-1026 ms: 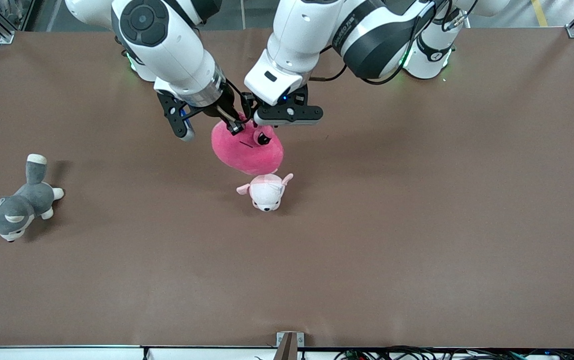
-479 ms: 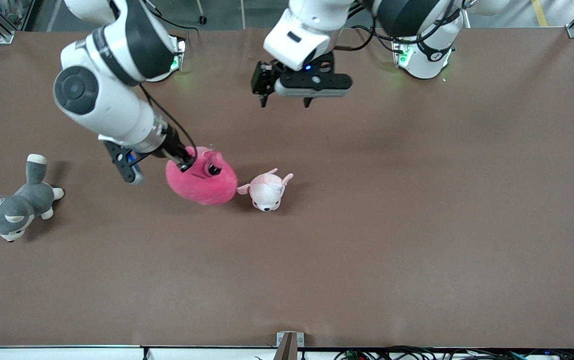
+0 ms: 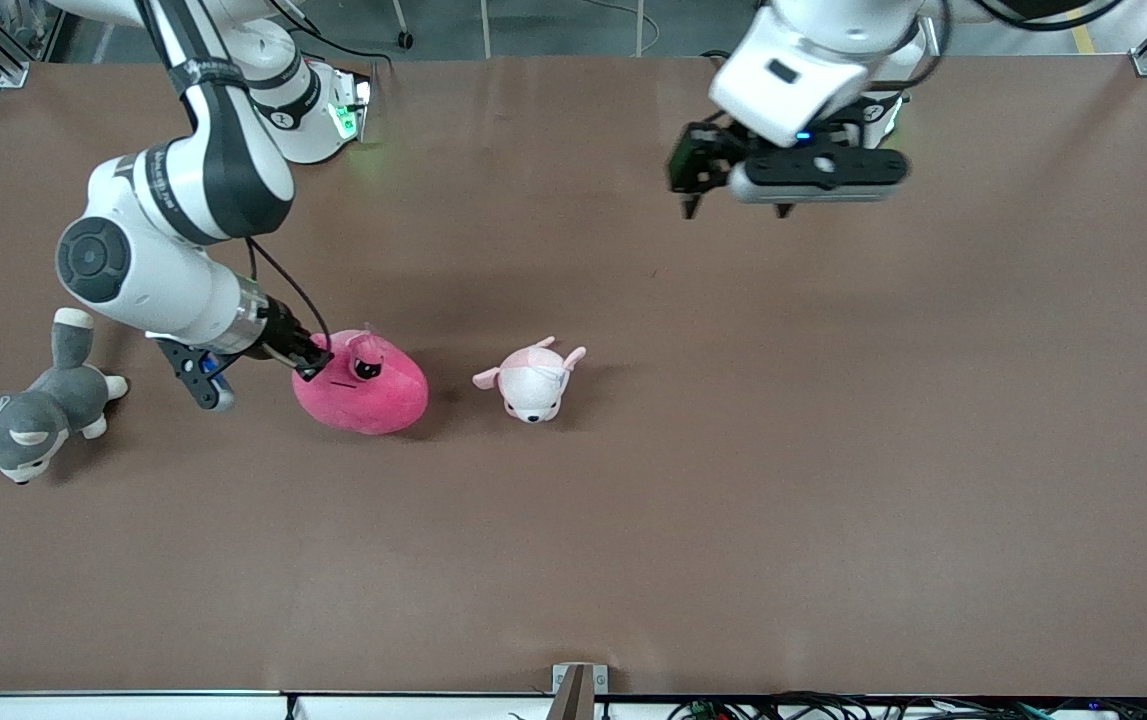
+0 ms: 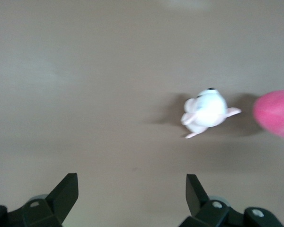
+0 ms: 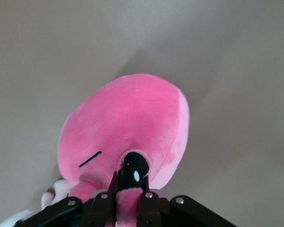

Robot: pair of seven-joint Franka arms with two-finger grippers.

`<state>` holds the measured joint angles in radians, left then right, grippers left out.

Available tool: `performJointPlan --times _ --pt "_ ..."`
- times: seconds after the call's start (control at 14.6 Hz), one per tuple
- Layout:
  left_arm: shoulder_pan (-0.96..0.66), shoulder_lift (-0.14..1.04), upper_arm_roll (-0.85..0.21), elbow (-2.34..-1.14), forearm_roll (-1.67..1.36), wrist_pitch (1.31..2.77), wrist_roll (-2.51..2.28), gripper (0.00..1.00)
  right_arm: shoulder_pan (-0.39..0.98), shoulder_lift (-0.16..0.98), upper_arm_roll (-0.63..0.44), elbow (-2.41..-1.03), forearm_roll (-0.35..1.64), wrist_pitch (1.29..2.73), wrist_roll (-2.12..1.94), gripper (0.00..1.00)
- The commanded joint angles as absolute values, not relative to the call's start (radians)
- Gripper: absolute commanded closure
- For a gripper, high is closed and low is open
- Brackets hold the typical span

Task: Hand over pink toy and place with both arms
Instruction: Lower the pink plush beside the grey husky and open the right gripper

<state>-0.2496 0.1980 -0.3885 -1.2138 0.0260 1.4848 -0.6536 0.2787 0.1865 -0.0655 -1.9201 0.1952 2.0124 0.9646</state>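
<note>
The pink toy (image 3: 363,394), a round hot-pink plush with dark eyes, hangs from my right gripper over the brown table toward the right arm's end, beside the white puppy. My right gripper (image 3: 316,362) is shut on one of its bulging eye stalks; the right wrist view shows the fingers (image 5: 103,201) pinching the stalk, with the pink toy (image 5: 128,127) filling the middle. My left gripper (image 3: 733,208) is open and empty, up in the air over bare table near the left arm's base. In the left wrist view its gripper (image 4: 131,194) is wide apart, and the pink toy (image 4: 276,113) shows at the edge.
A small white plush puppy (image 3: 533,380) with pale pink ears lies beside the pink toy, toward the left arm's end; it also shows in the left wrist view (image 4: 206,111). A grey and white husky plush (image 3: 28,415) lies at the right arm's end of the table.
My right gripper has carried the pink toy lower and toward the husky, still in mid-air. My left gripper let go and drew back toward its base.
</note>
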Motion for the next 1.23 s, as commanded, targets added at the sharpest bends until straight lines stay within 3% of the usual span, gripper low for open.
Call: performJointPlan --times 0.0,0.48,0.62,0.68,0.75,0.89,0.96,1.16 --pt "-0.18 0.129 -0.396 -1.261 0.028 1.405 -0.52 0.0 0.201 0.107 -0.048 -2.071 0.189 2.086 0.841 0.99" --pt "-0.015 -0.099 -0.391 -1.604 0.031 1.512 -0.299 0.0 0.034 0.109 -0.046 -2.23 0.192 2.232 0.563 0.97" --pt "0.017 -0.141 -0.39 -1.695 0.031 1.577 -0.29 0.0 0.017 0.113 -0.046 -2.227 0.192 2.232 0.56 0.89" --pt "0.021 -0.137 -0.39 -1.701 0.031 1.588 -0.269 0.0 0.017 0.114 -0.046 -2.224 0.195 2.232 0.56 0.82" --pt "0.034 -0.129 -0.388 -1.7 0.034 1.597 -0.244 0.0 0.017 0.114 -0.046 -2.218 0.195 2.23 0.56 0.66" --pt "0.083 -0.112 -0.388 -1.694 0.035 1.618 -0.215 0.0 0.02 0.114 -0.046 -2.207 0.196 2.229 0.56 0.05" --pt "0.101 -0.109 -0.388 -1.686 0.038 1.623 -0.204 0.0 0.018 0.114 -0.045 -2.195 0.196 2.221 0.56 0.0" --pt "0.166 -0.075 -0.388 -1.643 0.041 1.629 -0.097 0.0 0.02 0.114 -0.046 -2.097 0.196 2.114 0.558 0.0"
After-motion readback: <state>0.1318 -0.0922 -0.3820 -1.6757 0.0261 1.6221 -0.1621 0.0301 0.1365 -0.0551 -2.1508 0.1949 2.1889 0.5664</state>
